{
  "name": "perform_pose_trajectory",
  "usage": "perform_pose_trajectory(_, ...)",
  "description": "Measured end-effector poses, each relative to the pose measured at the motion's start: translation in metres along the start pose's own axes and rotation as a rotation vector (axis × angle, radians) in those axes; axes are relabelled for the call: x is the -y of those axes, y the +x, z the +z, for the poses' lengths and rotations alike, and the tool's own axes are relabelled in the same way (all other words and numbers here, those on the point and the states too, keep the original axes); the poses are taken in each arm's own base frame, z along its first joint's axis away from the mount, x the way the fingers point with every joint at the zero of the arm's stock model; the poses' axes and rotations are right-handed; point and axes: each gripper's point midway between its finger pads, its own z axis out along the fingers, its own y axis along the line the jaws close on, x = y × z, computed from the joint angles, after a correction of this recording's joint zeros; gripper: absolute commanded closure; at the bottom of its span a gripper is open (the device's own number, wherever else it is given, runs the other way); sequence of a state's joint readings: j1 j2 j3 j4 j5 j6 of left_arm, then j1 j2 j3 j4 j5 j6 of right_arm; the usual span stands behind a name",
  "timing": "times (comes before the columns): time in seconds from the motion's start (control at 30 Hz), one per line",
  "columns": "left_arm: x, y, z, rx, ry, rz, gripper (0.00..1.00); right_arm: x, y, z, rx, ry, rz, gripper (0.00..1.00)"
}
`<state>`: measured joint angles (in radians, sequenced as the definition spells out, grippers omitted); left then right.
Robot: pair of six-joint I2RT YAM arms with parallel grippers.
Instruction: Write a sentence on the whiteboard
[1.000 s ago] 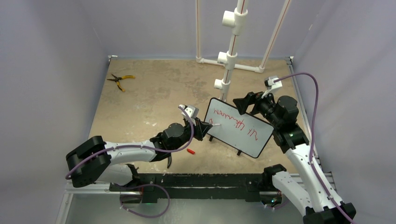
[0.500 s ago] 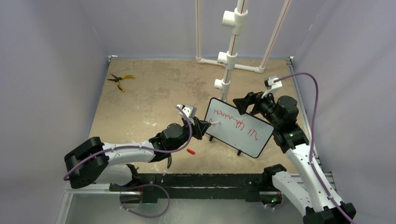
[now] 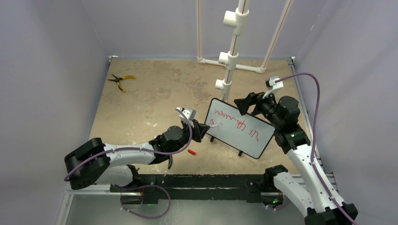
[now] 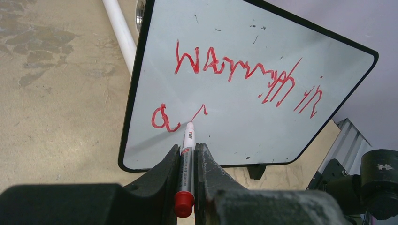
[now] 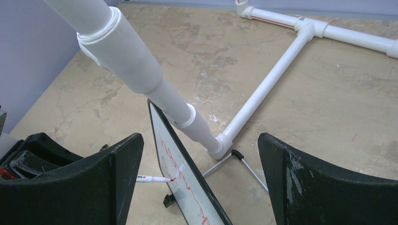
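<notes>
Whiteboard (image 4: 244,108) stands on its feet right of table (image 3: 150,93) centre, face turned to left gripper (image 4: 187,152). That one is clamped on a red marker (image 4: 187,159), tip on second line of sentence (image 4: 244,75). Right gripper (image 5: 201,138) gapes wide over the board's top edge, holding nothing; probably a backstop.

The red sentence (image 4: 244,77) along the top edge of the whiteboard (image 4: 263,136) starts with a legible "WA", then turns unreadable. Near its lower left corner sits a looped "a". Print on the marker (image 4: 187,154) is too small to read.
</notes>
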<state>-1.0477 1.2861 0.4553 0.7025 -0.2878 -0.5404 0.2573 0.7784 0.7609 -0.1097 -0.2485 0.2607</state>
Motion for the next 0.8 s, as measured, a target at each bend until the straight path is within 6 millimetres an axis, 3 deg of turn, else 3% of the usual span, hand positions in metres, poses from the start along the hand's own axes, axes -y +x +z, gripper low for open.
perform_pose_trajectory(0.43,0.006,0.001,0.004,0.006,0.027,-0.022,1.00,0.000,0.000,0.000,0.000,0.000,0.000,0.06)
perform_pose_trajectory(0.8,0.013,-0.010,0.007,0.036,0.046,-0.032,1.00,0.000,0.000,0.000,0.000,0.000,0.000,0.06)
